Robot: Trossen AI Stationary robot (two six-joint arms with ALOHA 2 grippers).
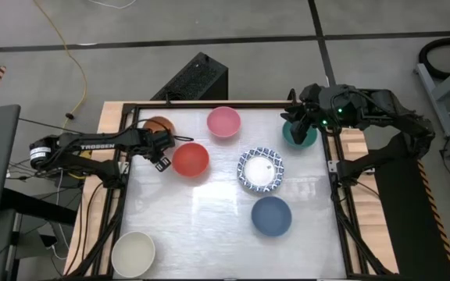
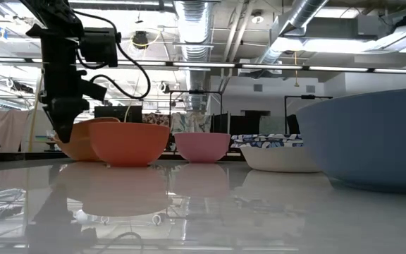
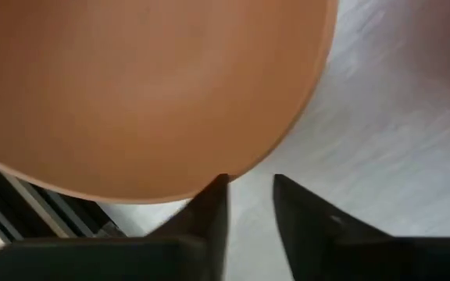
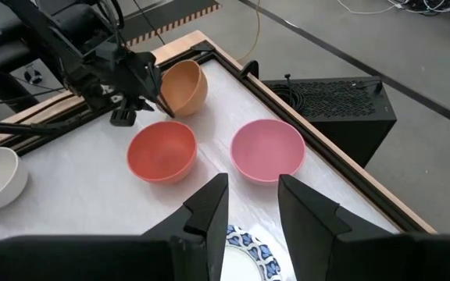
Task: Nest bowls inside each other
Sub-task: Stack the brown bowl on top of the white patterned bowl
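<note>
Orange fills most of the left wrist view: the orange bowl (image 3: 147,86) sits partly tilted right at the left claw (image 3: 248,195), one dark finger (image 3: 209,211) touching its rim. The fingers stand narrow with a slim gap between them, and whether they pinch the rim cannot be told. In the high view this left claw (image 1: 161,148) is at the upper left of the frame, between the orange bowl (image 1: 159,127) and the red bowl (image 1: 191,159), which sits just beside it on the white surface (image 1: 209,226).

Further right along the top edge is the pink bowl (image 1: 223,122). Near the centre of the frame stands a stack of white bowls with blue-patterned rims (image 1: 260,169), and below it, slightly right, the blue bowl (image 1: 271,215). The cream bowl (image 1: 133,254) lies alone in the lower left corner, well apart from the others.

At the upper right of the frame the right claw (image 1: 297,119) hangs over the dark green bowl (image 1: 298,133), which sits at the surface's right edge. Its fingers (image 4: 209,207) stand partly apart, with nothing seen between them.

Seen from the low view, the left arm comes down at the left of the frame onto the orange bowl (image 2: 83,140), the red bowl (image 2: 129,143) right beside it.
</note>
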